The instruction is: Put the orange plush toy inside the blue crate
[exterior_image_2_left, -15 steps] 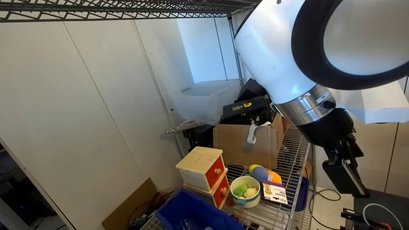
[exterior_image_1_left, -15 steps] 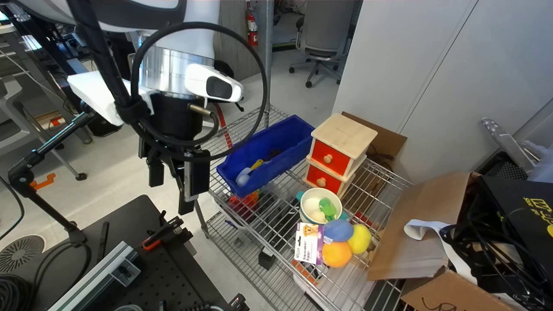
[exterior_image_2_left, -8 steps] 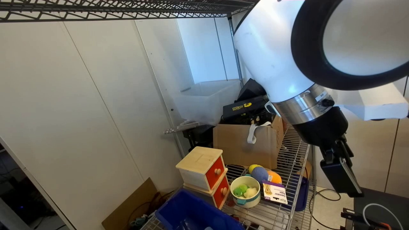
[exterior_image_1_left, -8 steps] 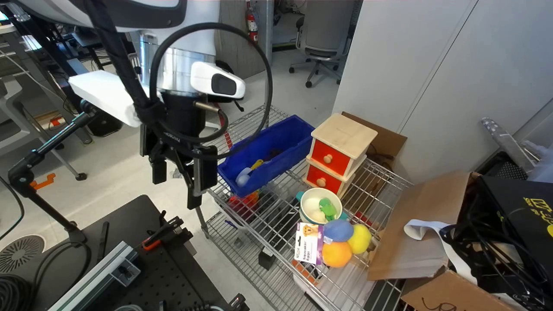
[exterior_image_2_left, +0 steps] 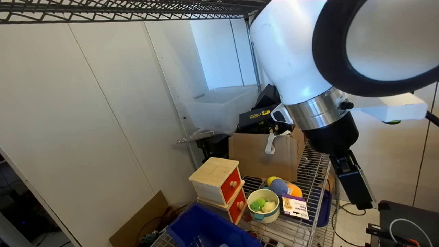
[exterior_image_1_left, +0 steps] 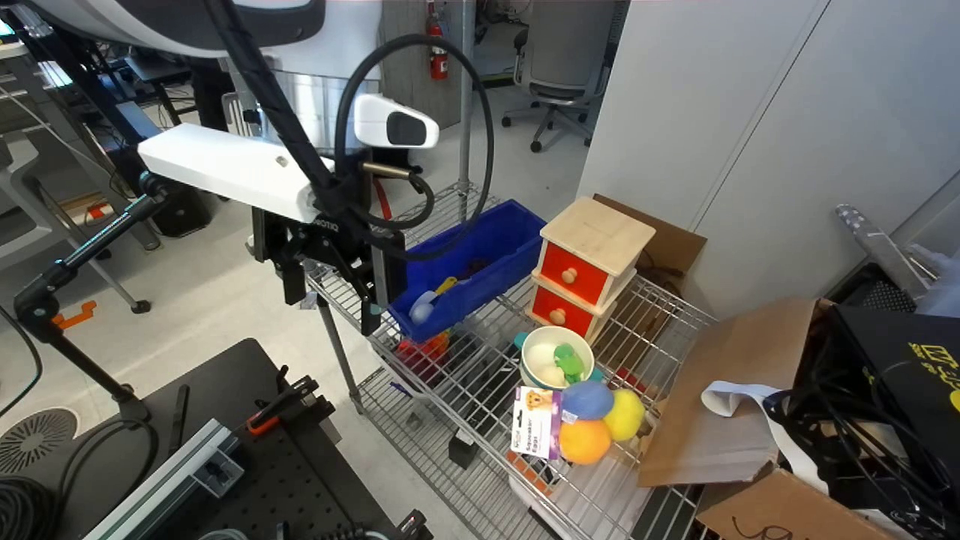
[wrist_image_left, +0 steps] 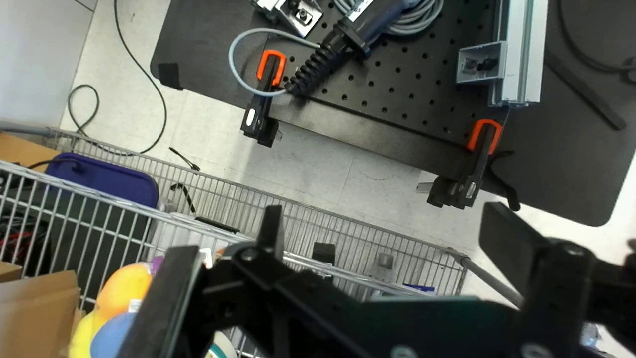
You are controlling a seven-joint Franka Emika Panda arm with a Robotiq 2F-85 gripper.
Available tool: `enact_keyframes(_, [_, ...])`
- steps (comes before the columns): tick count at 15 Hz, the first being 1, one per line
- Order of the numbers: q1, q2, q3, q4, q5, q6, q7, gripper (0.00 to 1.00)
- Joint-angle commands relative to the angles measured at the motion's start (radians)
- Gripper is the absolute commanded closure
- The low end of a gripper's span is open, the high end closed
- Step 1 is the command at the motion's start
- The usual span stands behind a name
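Note:
The orange plush toy (exterior_image_1_left: 586, 442) lies on the wire shelf against blue and yellow egg toys, with a purple-and-white card on it. It also shows in an exterior view (exterior_image_2_left: 295, 189) and at the lower left of the wrist view (wrist_image_left: 126, 289). The blue crate (exterior_image_1_left: 487, 300) stands at the shelf's other end, with a white-and-yellow item inside; it also shows in an exterior view (exterior_image_2_left: 214, 224). It is out of the wrist view. My gripper (exterior_image_1_left: 331, 301) is open and empty, in front of the shelf near the crate's end. Its fingers stand wide apart in the wrist view (wrist_image_left: 381, 223).
A red-fronted wooden drawer box (exterior_image_1_left: 592, 255) and a cream-and-teal bowl (exterior_image_1_left: 529, 367) with soft toys stand between crate and plush. A cardboard box (exterior_image_1_left: 727, 405) is beyond the plush. A black table (exterior_image_1_left: 300, 480) with clamps faces the shelf. A wire shelf hangs above (exterior_image_2_left: 130, 13).
My gripper has moved toward the shelf and the crate's near end, turning a little. It stays open. The plush toy, crate and other objects have not moved.

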Motion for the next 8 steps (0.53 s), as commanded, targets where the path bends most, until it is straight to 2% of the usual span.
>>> enact_keyframes(1, [0.021,-0.011,-0.032,-0.008,0.051,0.041,-0.067,0.0])
enact_keyframes(8, [0.023,-0.018,-0.047,-0.022,0.155,0.119,-0.094,0.0])
